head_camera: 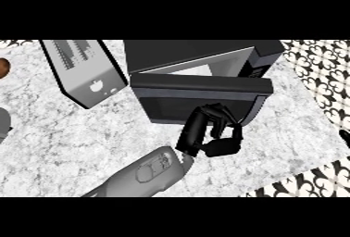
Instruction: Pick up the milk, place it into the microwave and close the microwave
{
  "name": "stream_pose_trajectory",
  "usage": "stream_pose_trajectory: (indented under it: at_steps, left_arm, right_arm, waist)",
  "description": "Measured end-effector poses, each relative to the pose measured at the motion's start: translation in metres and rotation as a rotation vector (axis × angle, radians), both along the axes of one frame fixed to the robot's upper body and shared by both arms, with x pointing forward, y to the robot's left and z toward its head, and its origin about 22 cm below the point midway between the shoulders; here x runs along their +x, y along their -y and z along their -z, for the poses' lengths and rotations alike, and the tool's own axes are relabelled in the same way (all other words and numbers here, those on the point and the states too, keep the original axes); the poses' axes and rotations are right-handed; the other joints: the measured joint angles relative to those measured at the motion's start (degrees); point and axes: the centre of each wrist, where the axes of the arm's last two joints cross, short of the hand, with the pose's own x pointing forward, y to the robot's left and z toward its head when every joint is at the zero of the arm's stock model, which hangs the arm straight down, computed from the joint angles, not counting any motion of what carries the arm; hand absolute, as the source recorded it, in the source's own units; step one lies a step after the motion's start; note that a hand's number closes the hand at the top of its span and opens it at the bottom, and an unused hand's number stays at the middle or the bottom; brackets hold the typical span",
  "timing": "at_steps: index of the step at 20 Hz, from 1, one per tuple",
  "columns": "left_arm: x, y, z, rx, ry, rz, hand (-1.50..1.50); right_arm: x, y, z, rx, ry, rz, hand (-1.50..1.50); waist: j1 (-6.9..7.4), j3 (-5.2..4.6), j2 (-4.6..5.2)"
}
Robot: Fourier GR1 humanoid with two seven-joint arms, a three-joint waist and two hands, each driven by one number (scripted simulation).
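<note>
- Head view: speckled white-and-grey stone counter point(68, 143) seen steeply from above, with a black-and-white patterned surface point(321, 69) beyond its right edge.
- Black box-shaped microwave point(198, 51) at top centre. Its dark, windowed door point(198, 95) swung across the front, leaving only a pale strip of cavity above the door's top edge.
- Left hand point(209, 132) on a grey forearm, entering from the lower edge left of centre and angled up to the right. Fingers curled in, touching the door's near face close to its lower right corner, with nothing visible inside the curl.
- Milk not to be made out anywhere; possibly inside the cavity, hidden behind the door.
- Grey rectangular box point(85, 74) with printed rows and a small logo, on the counter just left of the microwave and apart from it.
- Brown round object point(3, 67) and grey rounded shape point(3, 124), both cut off by the left edge.
- Small black shape point(345, 138) at the right edge, too little showing to name.
</note>
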Motion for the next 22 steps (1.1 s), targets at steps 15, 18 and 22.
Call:
stream_pose_trajectory:
  at_steps: [15,18,22]
  left_arm:
    - [0.047,-0.005,-0.027,-0.139,0.022,-0.118,1.50]
    - [0.048,-0.006,-0.026,-0.159,0.025,-0.124,1.50]
    - [0.048,-0.007,-0.025,-0.180,0.038,-0.126,1.50]
  right_arm:
    - [0.007,0.004,-0.028,-0.008,0.032,-0.075,-1.50]
    - [0.009,0.004,-0.035,-0.007,0.044,-0.086,-1.50]
    - [0.011,0.004,-0.041,-0.001,0.056,-0.096,-1.50]
  waist:
    - [-3.69,0.09,1.61]
    - [-4.01,0.10,1.59]
    - [-4.28,0.13,1.63]
